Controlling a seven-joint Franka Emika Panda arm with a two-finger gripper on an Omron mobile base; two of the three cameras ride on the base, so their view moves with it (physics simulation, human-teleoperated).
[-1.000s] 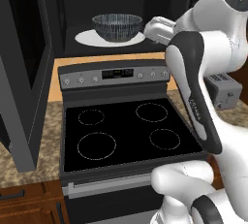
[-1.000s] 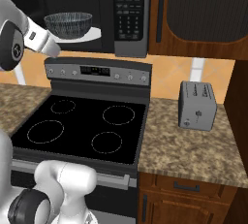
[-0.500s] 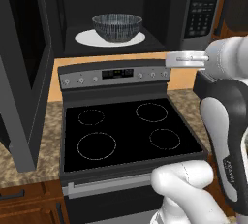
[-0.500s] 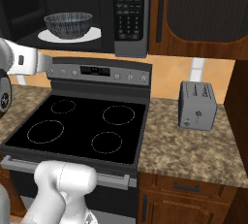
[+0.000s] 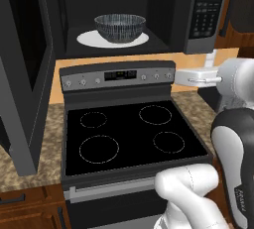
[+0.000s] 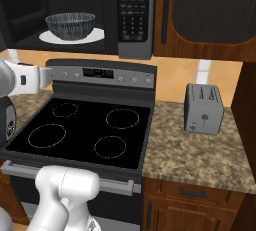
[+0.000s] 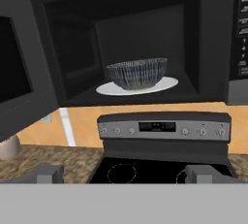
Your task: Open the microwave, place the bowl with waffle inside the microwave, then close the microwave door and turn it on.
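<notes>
The microwave [image 5: 203, 15] [image 6: 134, 15] [image 7: 237, 39] stands open above the stove. Its door [image 5: 25, 69] [image 7: 19, 97] is swung far out to the left. The streaked blue-grey bowl [image 5: 120, 27] [image 6: 70, 25] [image 7: 137, 72] sits upright on the white turntable [image 5: 87, 38] [image 7: 167, 83] inside the cavity. The bowl's wall hides the waffle. My gripper [image 5: 177, 78] [image 6: 47, 75] [image 7: 126, 173] hovers over the stove's control panel, below and in front of the cavity, well apart from the bowl. It is open, and nothing lies between its fingertips [image 7: 46, 173].
A black glass cooktop [image 5: 129, 129] with several burners lies under the arm. A grey toaster [image 6: 202, 108] stands on the granite counter [image 6: 190, 150] to the right. Brown wooden cabinets [image 6: 210, 10] flank the microwave.
The arm has drawn back out of the microwave and dropped to the level of the stove's panel. The bowl stays on the turntable.
</notes>
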